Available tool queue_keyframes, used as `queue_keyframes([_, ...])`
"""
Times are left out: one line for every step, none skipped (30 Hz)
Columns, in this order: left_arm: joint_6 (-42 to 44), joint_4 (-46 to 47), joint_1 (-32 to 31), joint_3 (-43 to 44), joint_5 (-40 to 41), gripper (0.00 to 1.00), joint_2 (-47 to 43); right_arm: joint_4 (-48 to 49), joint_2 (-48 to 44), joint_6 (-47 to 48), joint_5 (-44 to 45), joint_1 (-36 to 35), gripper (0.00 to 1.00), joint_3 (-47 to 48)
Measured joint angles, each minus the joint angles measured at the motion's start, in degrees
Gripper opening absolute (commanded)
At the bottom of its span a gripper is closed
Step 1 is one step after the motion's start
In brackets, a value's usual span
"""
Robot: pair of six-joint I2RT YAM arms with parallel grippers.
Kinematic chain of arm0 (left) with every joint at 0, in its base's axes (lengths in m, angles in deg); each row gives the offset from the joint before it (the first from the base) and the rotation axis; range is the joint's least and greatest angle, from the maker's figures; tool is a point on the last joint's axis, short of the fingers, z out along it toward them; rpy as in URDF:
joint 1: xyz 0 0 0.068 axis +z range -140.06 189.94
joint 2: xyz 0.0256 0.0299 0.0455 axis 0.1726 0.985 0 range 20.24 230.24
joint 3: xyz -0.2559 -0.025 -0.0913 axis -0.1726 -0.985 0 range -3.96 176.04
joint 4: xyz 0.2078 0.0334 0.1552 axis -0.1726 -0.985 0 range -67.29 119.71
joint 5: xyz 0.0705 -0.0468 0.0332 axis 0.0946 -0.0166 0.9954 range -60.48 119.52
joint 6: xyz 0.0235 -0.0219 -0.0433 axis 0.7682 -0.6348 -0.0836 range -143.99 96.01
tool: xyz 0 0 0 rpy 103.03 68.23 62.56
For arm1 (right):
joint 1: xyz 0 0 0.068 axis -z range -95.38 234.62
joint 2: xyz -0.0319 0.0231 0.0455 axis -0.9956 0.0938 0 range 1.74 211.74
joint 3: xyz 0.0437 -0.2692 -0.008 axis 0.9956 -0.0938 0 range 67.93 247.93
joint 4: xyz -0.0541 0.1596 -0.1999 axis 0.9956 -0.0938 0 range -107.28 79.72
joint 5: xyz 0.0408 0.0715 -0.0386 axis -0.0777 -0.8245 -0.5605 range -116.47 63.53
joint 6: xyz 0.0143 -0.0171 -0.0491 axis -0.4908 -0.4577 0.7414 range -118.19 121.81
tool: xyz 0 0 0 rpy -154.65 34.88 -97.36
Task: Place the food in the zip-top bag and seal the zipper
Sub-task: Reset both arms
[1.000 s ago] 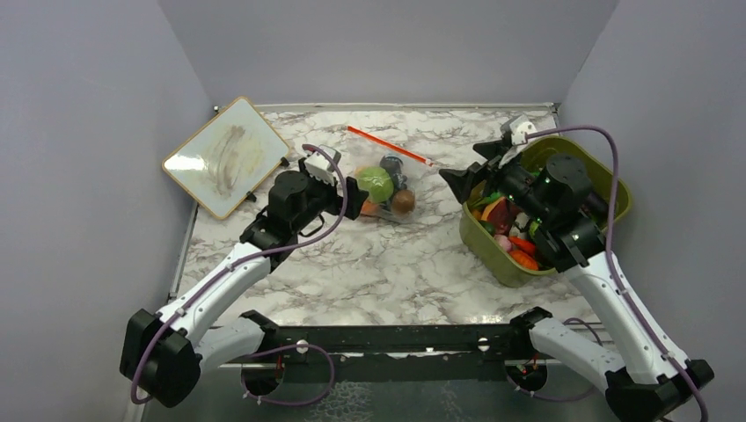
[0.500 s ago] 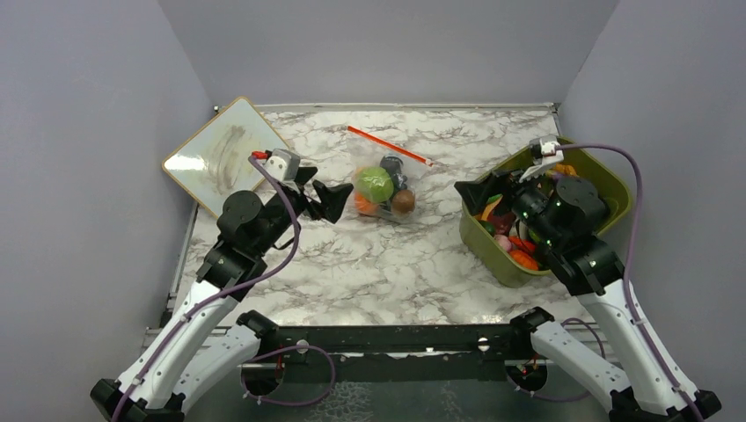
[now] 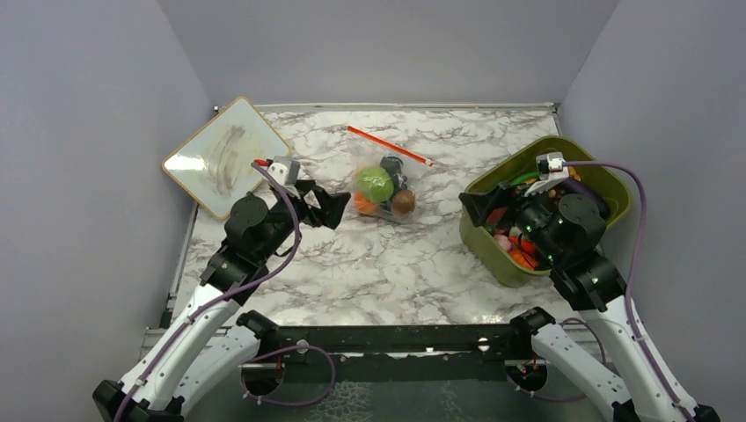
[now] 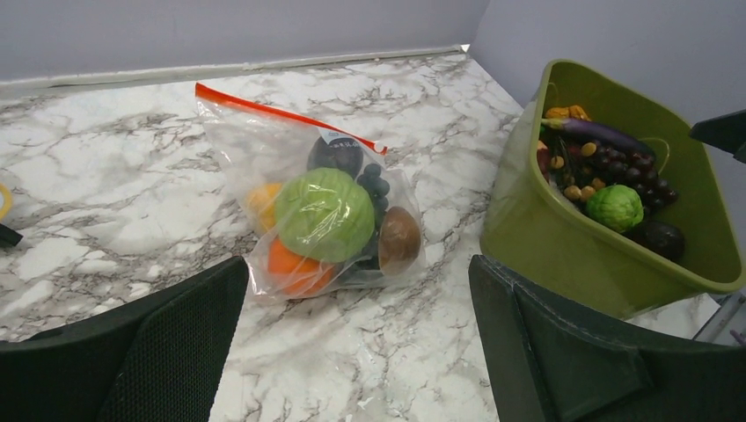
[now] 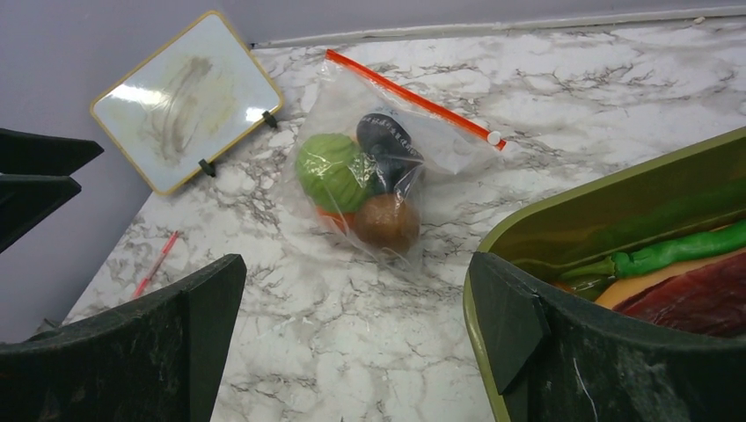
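Note:
The clear zip-top bag [image 3: 384, 180] lies on the marble table, its red-orange zipper [image 3: 388, 145] along the far edge. Inside it are a light-green cabbage ball [image 4: 324, 214], an orange piece [image 4: 293, 264], a brown round piece [image 4: 398, 238] and dark grapes [image 4: 374, 183]; the bag also shows in the right wrist view [image 5: 374, 171]. My left gripper [image 3: 327, 208] is open and empty, left of the bag and apart from it. My right gripper [image 3: 479, 207] is open and empty, over the near left corner of the green bin, right of the bag.
An olive-green bin [image 3: 616, 186] with several more toy foods stands at the right. A small whiteboard [image 3: 226, 156] leans at the back left corner. A thin red pen [image 5: 156, 264] lies on the table near it. Grey walls close in three sides.
The left arm has risen and moved slightly to the left, and the right has drawn back toward its base and down over the bin. The bag has not moved.

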Motion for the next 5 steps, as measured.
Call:
queue_keyframes([-0.07,0.0,0.0,-0.02,0.02,0.99,0.0,-0.07,0.0,0.0,0.15,0.02,1.0,0.0])
queue_keyframes([-0.15,0.09,0.0,-0.02,0.0,0.99,-0.02,-0.15,0.0,0.0,0.28,0.02,1.0,0.0])
queue_keyframes([-0.2,0.11,0.0,-0.02,0.0,0.99,-0.04,-0.24,0.0,0.0,0.52,0.0,1.0,0.0])
queue_keyframes([-0.22,0.09,0.0,-0.02,0.0,0.99,0.0,-0.28,0.0,0.0,0.87,0.0,1.0,0.0])
queue_keyframes([-0.22,0.09,0.0,-0.02,0.0,0.99,0.17,-0.33,0.07,0.0,1.36,0.0,1.0,0.0])
